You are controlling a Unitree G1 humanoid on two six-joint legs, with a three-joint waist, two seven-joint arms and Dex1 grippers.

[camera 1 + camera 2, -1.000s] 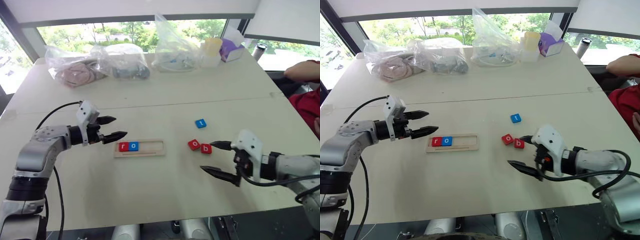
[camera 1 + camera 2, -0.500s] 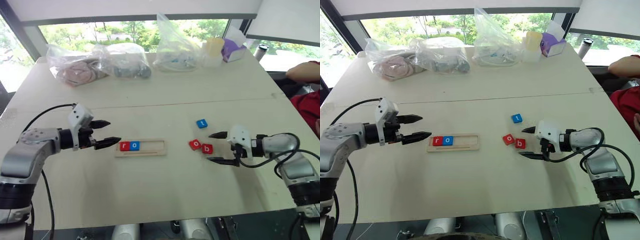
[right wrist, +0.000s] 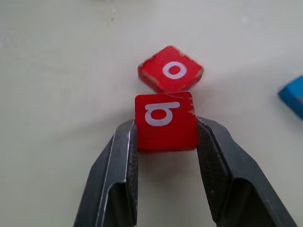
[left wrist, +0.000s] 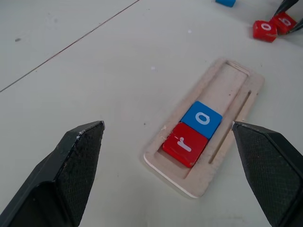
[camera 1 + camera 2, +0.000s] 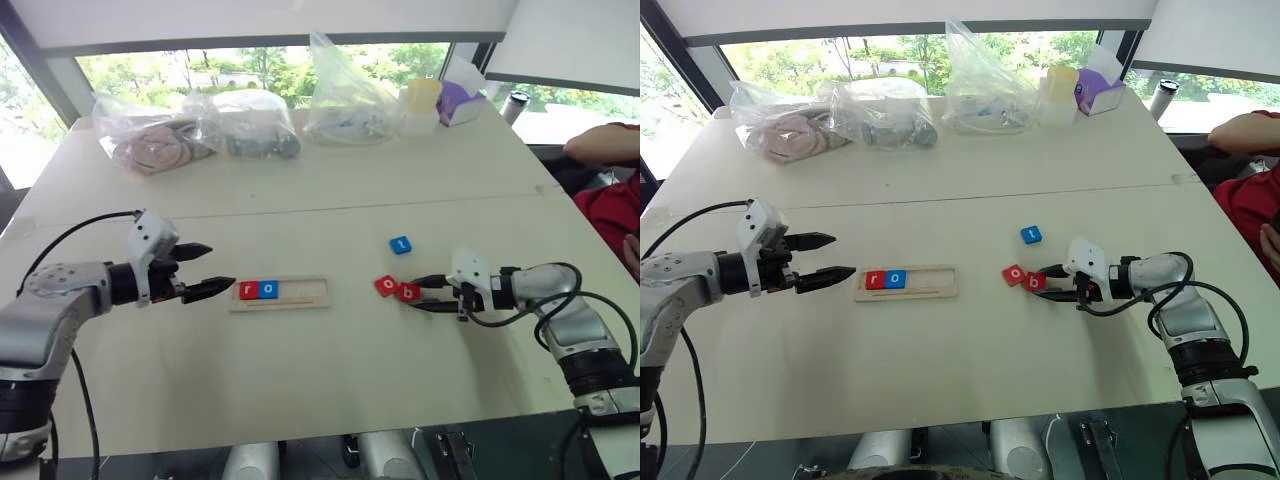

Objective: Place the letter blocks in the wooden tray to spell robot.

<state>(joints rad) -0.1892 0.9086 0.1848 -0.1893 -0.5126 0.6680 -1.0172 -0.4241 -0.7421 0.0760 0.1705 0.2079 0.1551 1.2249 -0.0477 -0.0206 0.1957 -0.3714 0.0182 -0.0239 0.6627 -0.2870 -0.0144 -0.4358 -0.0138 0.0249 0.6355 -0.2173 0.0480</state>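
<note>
Gripping the red b block [image 3: 165, 121] by two opposite edges, the right pincer [image 3: 165, 142] has its two black fingers closed against the tile, which is tilted up between them. Touching the b block's far corner is the red o block [image 3: 171, 70], outside the pincer. Slightly farther off, apart from both, lies the blue t block [image 5: 401, 244]. On the robot's left side, the left pincer [image 5: 205, 268] hovers with fingers spread wide and empty, its tips just beside the near end of the wooden tray [image 4: 236, 80]. Seated in that end of the tray's recess are the red r block [image 4: 185, 144] and, touching it, the blue o block [image 4: 202, 119]; the remaining recess is unfilled. Along the far edge of the tabletop stand plastic bags [image 5: 200, 125].
</note>
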